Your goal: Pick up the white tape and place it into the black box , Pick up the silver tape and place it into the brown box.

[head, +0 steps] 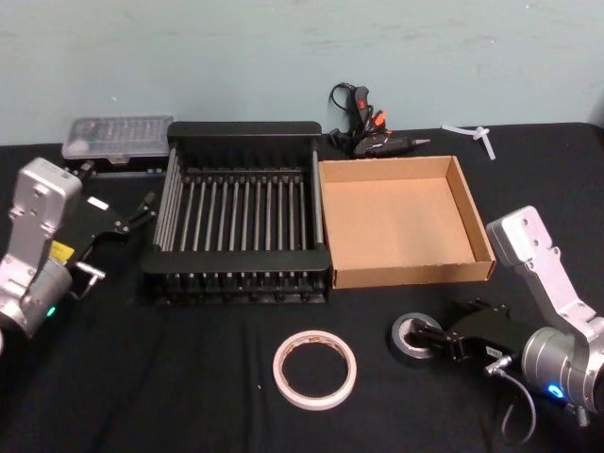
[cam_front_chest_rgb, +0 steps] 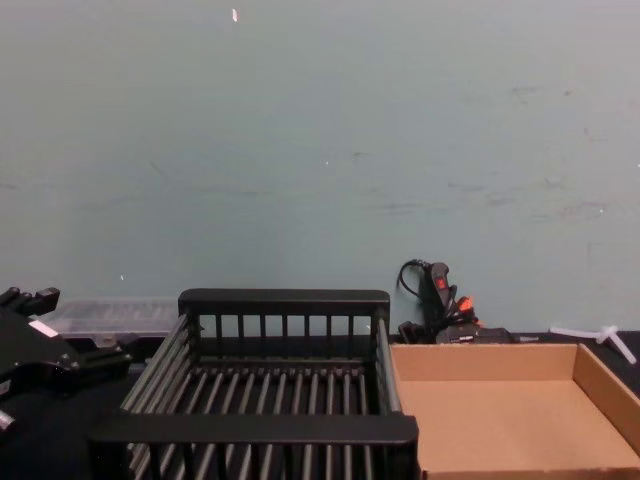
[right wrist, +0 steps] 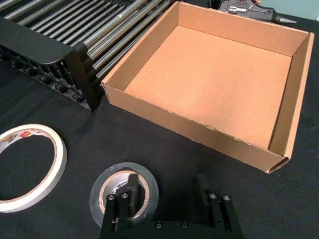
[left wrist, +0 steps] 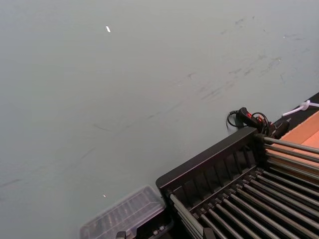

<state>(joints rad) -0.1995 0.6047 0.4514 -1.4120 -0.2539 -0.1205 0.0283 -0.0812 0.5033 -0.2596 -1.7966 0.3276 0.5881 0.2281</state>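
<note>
Right gripper (right wrist: 167, 196) down at silver tape (right wrist: 124, 191) in front of brown box (right wrist: 279, 114): one finger inside the core, one outside, jaws parted, not clamped. White tape (head: 315, 369) left of it, before black box (head: 245, 132). Left gripper (head: 132, 215) parked left of black box, jaws parted.

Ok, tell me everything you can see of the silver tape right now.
The silver tape is a small, thick, dull grey roll with a pale inner core, lying flat on the black tabletop in front of the brown box. The right hand is open at it, one finger in the core, the other outside the roll.
</note>
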